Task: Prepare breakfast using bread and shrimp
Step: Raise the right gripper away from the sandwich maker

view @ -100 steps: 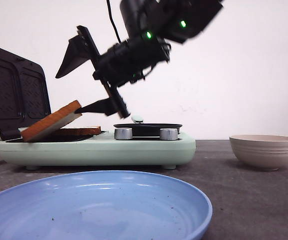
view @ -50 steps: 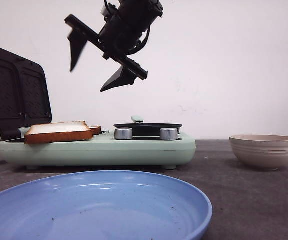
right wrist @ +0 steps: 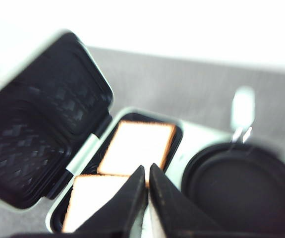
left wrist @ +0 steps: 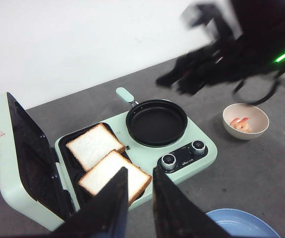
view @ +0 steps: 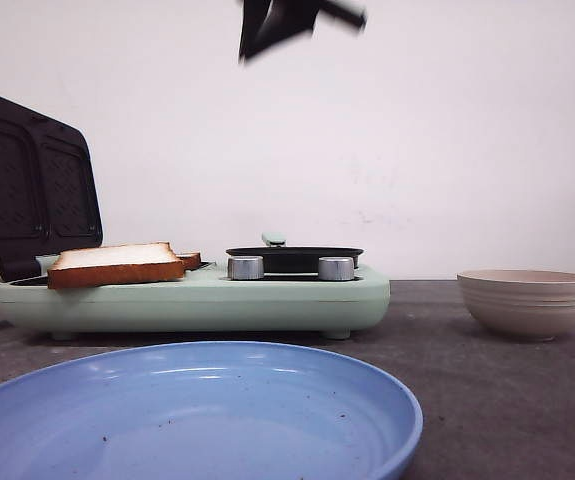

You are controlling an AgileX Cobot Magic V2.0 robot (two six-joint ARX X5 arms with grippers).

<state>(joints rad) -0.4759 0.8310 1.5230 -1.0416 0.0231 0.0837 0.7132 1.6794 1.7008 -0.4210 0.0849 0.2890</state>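
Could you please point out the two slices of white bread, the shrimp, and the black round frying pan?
two square slices of white bread (left wrist: 93, 145): left wrist view, pale crumb of the far slice.
small orange-red shrimp (left wrist: 242, 124): left wrist view, pieces inside the beige bowl.
black round frying pan (left wrist: 156, 122): left wrist view, middle of its flat base.

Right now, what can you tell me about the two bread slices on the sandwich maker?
The bread is two square white slices with pale crumb and golden-brown crust, lying side by side on the dark plate of the open green sandwich maker. The nearer slice overhangs the plate's front rim, and in the front view it sits higher than the other. Nothing grips either slice, and nothing lies on top of them.
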